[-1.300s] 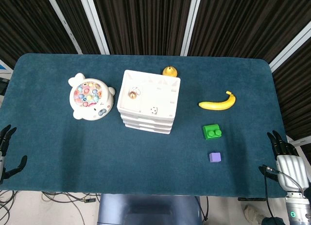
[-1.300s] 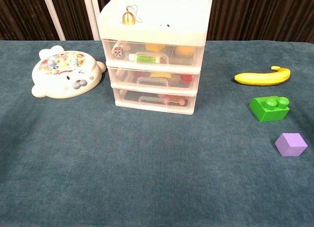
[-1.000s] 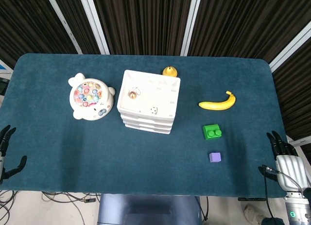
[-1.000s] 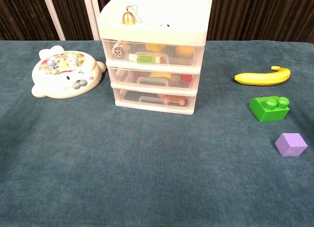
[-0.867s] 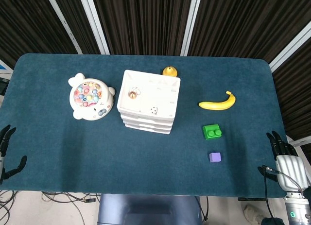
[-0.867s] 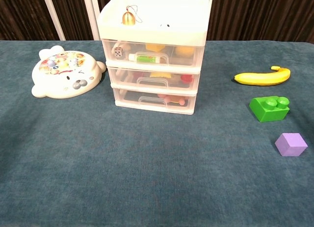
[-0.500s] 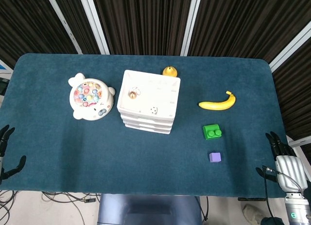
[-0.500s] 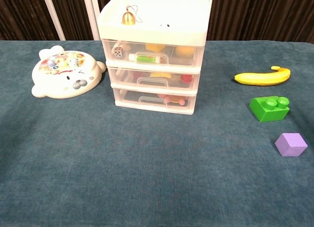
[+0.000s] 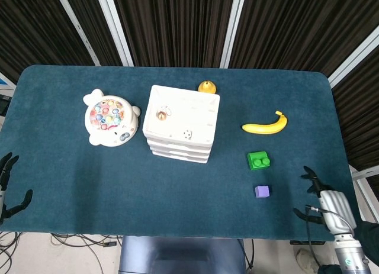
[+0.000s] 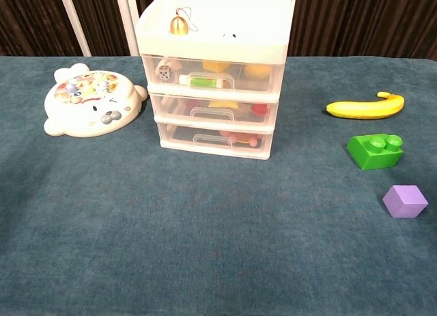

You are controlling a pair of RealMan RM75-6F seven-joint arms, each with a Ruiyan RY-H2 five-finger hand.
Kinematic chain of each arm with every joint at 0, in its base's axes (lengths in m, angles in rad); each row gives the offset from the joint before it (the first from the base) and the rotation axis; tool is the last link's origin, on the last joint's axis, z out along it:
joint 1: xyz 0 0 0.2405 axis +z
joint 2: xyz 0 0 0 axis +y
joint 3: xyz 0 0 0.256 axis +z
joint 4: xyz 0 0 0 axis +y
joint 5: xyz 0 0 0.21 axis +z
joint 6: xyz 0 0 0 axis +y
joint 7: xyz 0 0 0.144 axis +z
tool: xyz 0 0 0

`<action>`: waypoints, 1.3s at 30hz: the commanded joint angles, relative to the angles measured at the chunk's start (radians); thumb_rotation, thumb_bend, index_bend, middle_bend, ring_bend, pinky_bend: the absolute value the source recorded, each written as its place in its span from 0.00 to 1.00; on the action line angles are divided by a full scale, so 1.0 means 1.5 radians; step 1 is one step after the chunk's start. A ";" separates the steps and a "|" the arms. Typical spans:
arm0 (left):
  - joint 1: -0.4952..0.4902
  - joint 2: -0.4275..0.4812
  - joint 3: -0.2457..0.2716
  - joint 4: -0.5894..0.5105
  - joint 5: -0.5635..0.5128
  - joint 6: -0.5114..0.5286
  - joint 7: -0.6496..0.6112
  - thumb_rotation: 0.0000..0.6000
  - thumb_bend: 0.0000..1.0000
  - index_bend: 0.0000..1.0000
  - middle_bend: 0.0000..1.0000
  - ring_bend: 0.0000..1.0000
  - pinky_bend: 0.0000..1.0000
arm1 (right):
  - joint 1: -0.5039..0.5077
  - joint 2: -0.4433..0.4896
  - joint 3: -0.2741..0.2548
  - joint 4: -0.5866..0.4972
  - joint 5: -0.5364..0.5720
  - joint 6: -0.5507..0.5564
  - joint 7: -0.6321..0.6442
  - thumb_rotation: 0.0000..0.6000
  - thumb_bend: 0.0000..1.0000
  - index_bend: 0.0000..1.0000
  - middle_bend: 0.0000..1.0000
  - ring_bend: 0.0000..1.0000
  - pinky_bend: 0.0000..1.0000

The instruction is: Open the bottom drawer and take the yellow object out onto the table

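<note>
- Left hand (image 9: 8, 191): at the desk's (image 9: 177, 209) near left edge, fingers spread, holding nothing.
- Drawer unit (image 10: 213, 77): white frame, clear glossy fronts. Bottom drawer (image 10: 213, 140) closed; yellow object not identifiable inside.
- Advice: hook the moulded handle (image 10: 210, 138), pull straight, brace the light unit.
- Right hand (image 9: 323, 204): near right edge, spread, empty.

place: robot lab or test bench | surface (image 9: 177, 185): covered edge to edge in dark teal felt | backdrop: dark ribbed panels (image 9: 172, 25) with white strips between | floor: loose cables (image 9: 77, 241) trailing under the near edge | props: white plastic drawer unit (image 10: 213, 77), toy fishing game (image 10: 92, 101), toy blocks (image 10: 374, 151), set well apart
</note>
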 commanded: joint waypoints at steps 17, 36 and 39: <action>0.001 0.003 -0.003 0.000 -0.006 -0.001 -0.006 1.00 0.37 0.03 0.00 0.00 0.00 | 0.186 -0.151 0.029 -0.041 0.090 -0.286 0.242 1.00 0.55 0.00 0.85 0.89 0.93; 0.001 0.006 -0.004 0.002 -0.009 -0.004 -0.019 1.00 0.37 0.03 0.00 0.00 0.00 | 0.270 -0.350 0.111 0.050 0.202 -0.332 0.188 1.00 0.71 0.00 0.91 0.93 0.97; 0.001 0.006 -0.004 0.002 -0.010 -0.006 -0.020 1.00 0.37 0.03 0.00 0.00 0.00 | 0.282 -0.379 0.127 0.065 0.227 -0.331 0.173 1.00 0.71 0.00 0.91 0.93 0.97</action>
